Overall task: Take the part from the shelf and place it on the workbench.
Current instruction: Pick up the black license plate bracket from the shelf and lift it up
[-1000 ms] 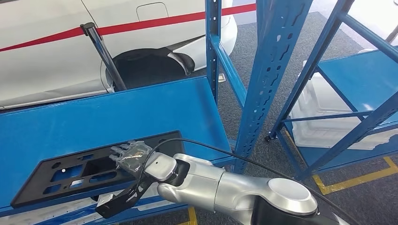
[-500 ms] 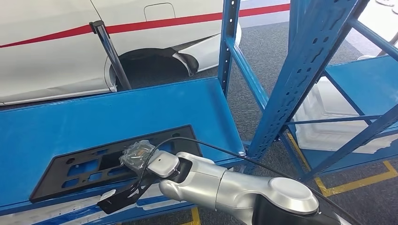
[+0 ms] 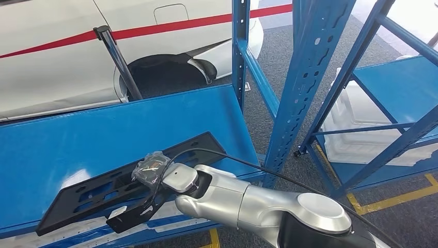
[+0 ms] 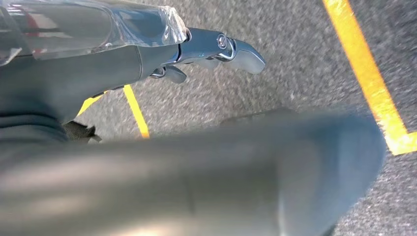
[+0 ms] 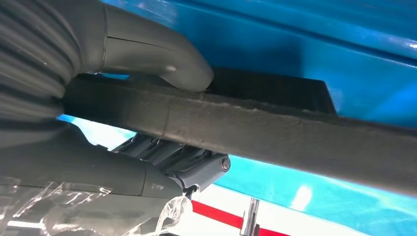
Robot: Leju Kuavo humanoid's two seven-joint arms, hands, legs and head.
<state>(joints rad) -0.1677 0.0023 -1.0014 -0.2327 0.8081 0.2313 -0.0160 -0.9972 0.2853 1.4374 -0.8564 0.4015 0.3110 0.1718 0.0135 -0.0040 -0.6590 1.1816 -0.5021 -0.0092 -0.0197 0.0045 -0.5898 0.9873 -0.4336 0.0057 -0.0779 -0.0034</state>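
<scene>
Since the earlier frames, the black part (image 3: 129, 181) had been tilted on the blue shelf (image 3: 103, 129), its near edge raised. It was gripped at its near edge by the right hand (image 3: 150, 173) for lifting. The left hand (image 4: 216, 46) held nothing, its fingers loosely apart.

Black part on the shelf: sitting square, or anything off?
Askew. The black part lies diagonal on the blue shelf, its near edge raised and past the shelf lip. The right hand grips that near edge, fingers over and thumb under. Probably mid-lift, not damage.
</scene>
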